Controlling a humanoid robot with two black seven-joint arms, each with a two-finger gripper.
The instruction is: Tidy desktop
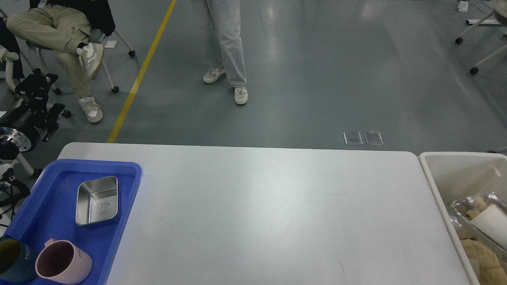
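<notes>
**Q:** Which gripper appears, and in what state?

**A:** Only the left gripper (33,85), a dark part at the far end of the black left arm, off the left end of the desktop (277,213) and above the floor. It is seen small and dark, so its two fingers cannot be told apart; how far it is open cannot be told, and nothing can be seen in its hold. The right gripper is out of view.

**Q:** Where does the desktop lie relative to that gripper?

**A:** Nearer the camera and to its right, spreading across the lower half of the view.

**Q:** What rests on it?

**A:** A blue tray (130,190) sits on the corner nearest the gripper, nearer the camera than it. Inside lie a steel rectangular dish (98,200), then, farther from the gripper, a pink mug (63,262) and a dark teal cup (14,259), side by side.

**Q:** And on the side away from the gripper?

**A:** A cream bin (435,178) stands just beside the desktop's right end, holding foil containers (461,206) and crumpled paper.
</notes>
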